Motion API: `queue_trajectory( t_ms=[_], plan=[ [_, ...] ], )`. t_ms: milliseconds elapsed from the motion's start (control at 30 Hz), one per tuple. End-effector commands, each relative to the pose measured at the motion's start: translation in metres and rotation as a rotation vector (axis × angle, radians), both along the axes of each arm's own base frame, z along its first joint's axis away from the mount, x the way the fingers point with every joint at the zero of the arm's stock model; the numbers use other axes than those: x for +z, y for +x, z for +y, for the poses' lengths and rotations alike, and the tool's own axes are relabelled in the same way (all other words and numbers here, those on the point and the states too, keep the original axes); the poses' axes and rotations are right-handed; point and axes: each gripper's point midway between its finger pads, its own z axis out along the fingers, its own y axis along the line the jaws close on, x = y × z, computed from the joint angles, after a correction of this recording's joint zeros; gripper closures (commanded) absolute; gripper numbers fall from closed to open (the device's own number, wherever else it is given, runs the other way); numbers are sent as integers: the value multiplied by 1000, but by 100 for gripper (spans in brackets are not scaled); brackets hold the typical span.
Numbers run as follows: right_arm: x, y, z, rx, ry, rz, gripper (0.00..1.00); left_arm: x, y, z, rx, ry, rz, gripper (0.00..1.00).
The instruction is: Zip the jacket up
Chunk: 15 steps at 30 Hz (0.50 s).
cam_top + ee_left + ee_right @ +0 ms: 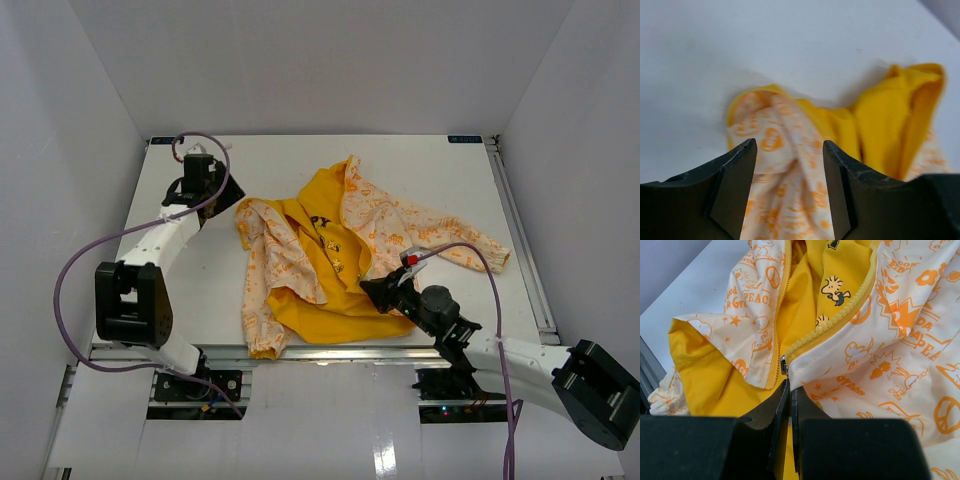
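The jacket (330, 262) lies open on the white table, yellow lining up, with the cream and orange-print panels folded outward. My right gripper (380, 290) is at its lower right hem. In the right wrist view this gripper (790, 386) is shut on the bottom corner of the cream front panel (880, 345), just below the metal zipper slider (784, 365) and the yellow zipper teeth (840, 315). My left gripper (225, 198) is at the jacket's upper left. In the left wrist view it (790, 147) is open, its jaws empty and clear of a bunched cream sleeve (782, 145).
White walls enclose the table on the left, back and right. A metal rail (520, 230) runs along the table's right edge. Purple cables (62, 290) loop off both arms. The jacket's right sleeve (470, 245) stretches toward the right edge.
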Motion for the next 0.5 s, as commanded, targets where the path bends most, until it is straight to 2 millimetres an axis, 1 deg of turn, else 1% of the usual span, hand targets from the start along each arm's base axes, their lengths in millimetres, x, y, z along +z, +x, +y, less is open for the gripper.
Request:
queue_trajectory(
  t_ms=[0,67,100,167,267,333,367,400,467],
  plan=[
    [25,5,8,18,42,-73,92,-9,4,39,110,-66,25,34],
    [26,5,8,22,41,-77,92,-16,6,49,131,-93,43,34],
    [26,5,7,21,42,-77,92,-20,5,47,128,-113,49,35],
    [26,3,7,24,44,-80,92,-30,1,59,170,-153,45,35],
    [26,2,7,28,47,-81,92,-48,-8,49,167,-255,69,37],
    [25,1,7,33,51,-79,92,-64,-17,38,156,-328,95,42],
    [25,1,7,33,51,-75,92,-66,-18,34,145,-351,83,44],
    [25,1,7,33,52,-75,92,-71,-23,32,139,-360,96,46],
    [25,0,7,35,54,-75,92,-76,-29,30,123,-357,82,46]
  ],
)
